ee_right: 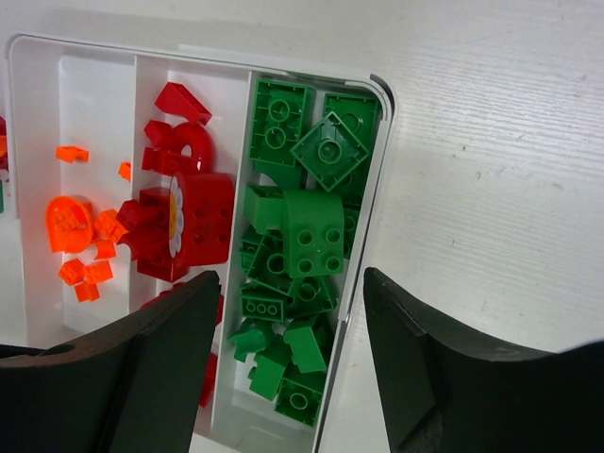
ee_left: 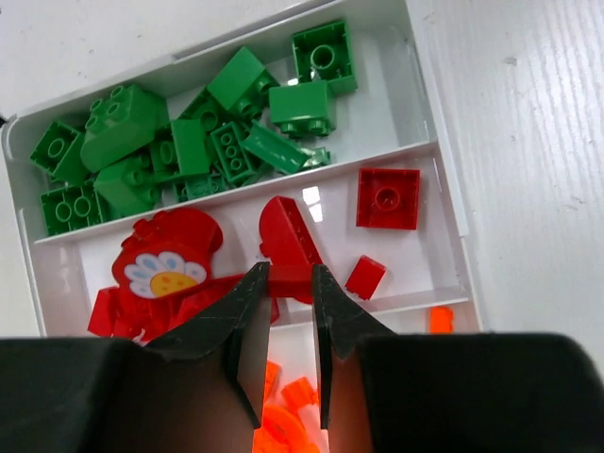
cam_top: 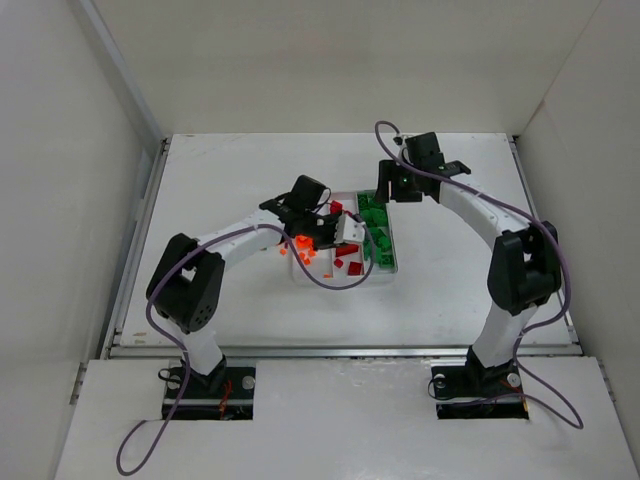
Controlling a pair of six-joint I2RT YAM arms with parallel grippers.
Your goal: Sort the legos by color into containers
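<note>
Legos, green, red, orange plastic [ee_left: 189, 142], look sorted in the white divided tray [ee_left: 444, 189]; over its middle the left gripper [ee_left: 288, 274], pressed together (red drop-off?), should part; right gripper [ee_right: 290, 278] spread

No lettering, numerals, brand marks or labels legible in any view. Only printed mark: a white-petalled daisy with a yellow centre, on the red flower-shaped piece [ee_left: 168, 260] in the middle compartment of the tray [ee_left: 427, 104]. Green bricks [ee_left: 132, 123] in the compartment beside it: stud tops too small to tell whether anything is embossed. Tray walls plain white, unmarked.
</note>
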